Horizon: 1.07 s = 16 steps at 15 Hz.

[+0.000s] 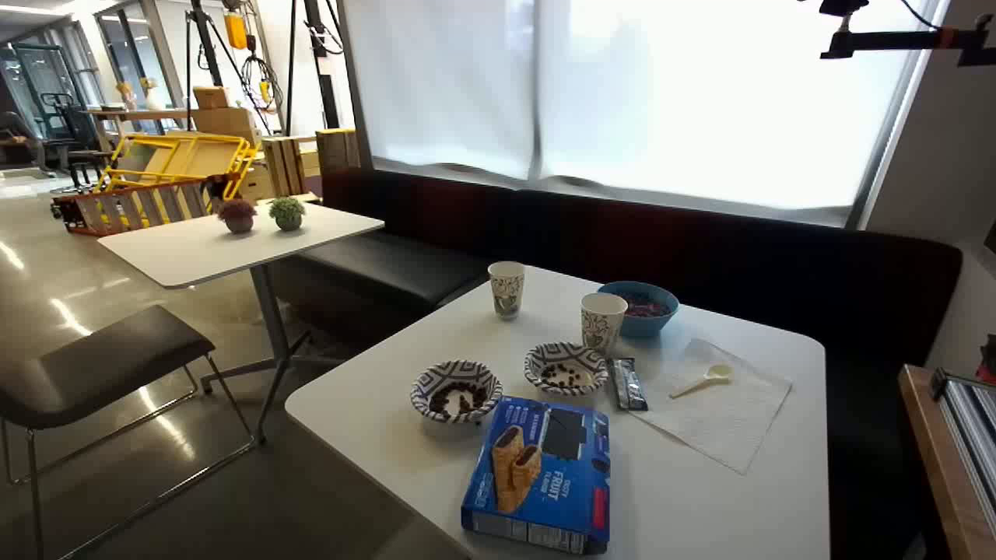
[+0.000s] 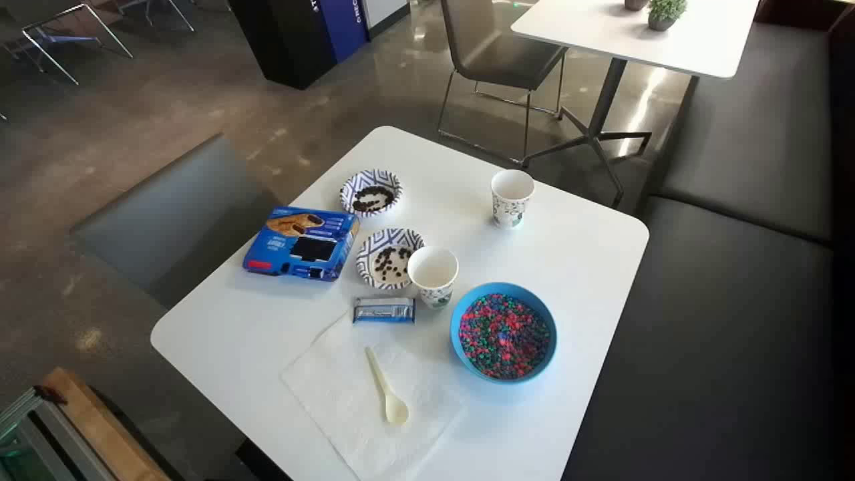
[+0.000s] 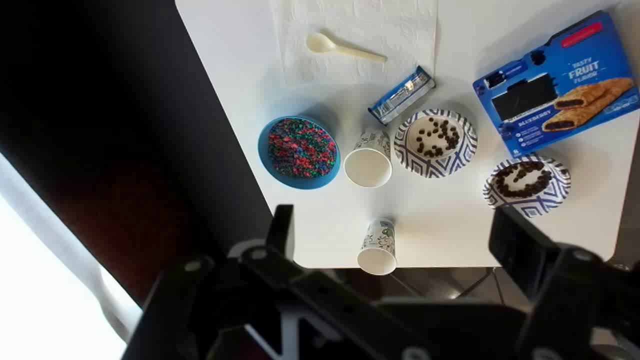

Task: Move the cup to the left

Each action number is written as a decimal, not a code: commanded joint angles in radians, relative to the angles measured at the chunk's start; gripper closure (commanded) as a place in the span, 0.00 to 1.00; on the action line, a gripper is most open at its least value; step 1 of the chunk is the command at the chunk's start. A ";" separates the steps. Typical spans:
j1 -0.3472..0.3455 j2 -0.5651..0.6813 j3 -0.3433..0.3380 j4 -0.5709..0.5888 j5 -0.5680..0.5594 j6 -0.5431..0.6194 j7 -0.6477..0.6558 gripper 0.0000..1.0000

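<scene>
Two white paper cups with printed leaf patterns stand upright on the table. One cup (image 1: pixel 603 320) (image 2: pixel 433 284) (image 3: pixel 368 162) is between a patterned bowl and the blue bowl. Another cup (image 1: pixel 507 292) (image 2: pixel 511 204) (image 3: pixel 379 245) stands apart near a table edge. Which one the task means cannot be told. My gripper (image 3: pixel 393 225) is open, with its fingers wide apart and nothing held. In the wrist view the cup by the edge appears between the fingers, but farther away, apart from them. The gripper does not show in either exterior view.
The white table (image 2: pixel 234 354) holds a blue bowl (image 2: pixel 504 379) of coloured bits, two patterned bowls (image 1: pixel 440 414) (image 1: pixel 554 385), a blue snack box (image 2: pixel 302 242), a wrapped bar (image 2: pixel 384 310), and a spoon (image 2: pixel 395 409) on a paper towel (image 2: pixel 334 407). A bench (image 2: pixel 721 321) runs alongside.
</scene>
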 commanded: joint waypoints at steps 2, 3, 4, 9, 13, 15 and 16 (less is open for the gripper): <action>0.022 0.006 -0.013 0.004 -0.015 -0.006 0.015 0.00; 0.022 0.006 -0.013 0.004 -0.015 -0.006 0.015 0.00; 0.022 0.006 -0.013 0.004 -0.015 -0.006 0.015 0.00; 0.022 0.006 -0.013 0.004 -0.015 -0.006 0.015 0.00; 0.022 0.006 -0.013 0.004 -0.015 -0.006 0.015 0.00; -0.002 0.051 -0.024 0.019 -0.014 0.028 0.039 0.00; -0.007 0.084 -0.040 0.033 -0.005 0.033 0.038 0.00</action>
